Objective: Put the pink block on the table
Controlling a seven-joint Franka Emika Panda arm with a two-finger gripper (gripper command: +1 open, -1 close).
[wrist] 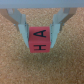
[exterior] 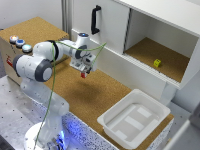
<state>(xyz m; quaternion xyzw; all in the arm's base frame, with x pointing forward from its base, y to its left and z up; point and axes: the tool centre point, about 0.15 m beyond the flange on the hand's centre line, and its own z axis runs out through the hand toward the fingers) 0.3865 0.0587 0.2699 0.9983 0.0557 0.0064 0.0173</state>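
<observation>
Item: pink block (wrist: 41,39), lettered face toward the wrist camera, pinched between the two fingers of your gripper (exterior: 84,74). A finger presses each side of it.

Location: centre of the exterior view, held in the air above the table (exterior: 90,97); it does not touch the cork.

Key relation: the table lies straight below the block, bare cork all round in the wrist view. Your likely move is straight down, then spread the fingers.

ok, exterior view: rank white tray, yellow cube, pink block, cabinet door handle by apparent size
1. white tray
2. cabinet door handle
3. yellow cube and pink block, held in the pincer: both tiny and alike, and differing camera distance makes ranking unsafe.
</observation>
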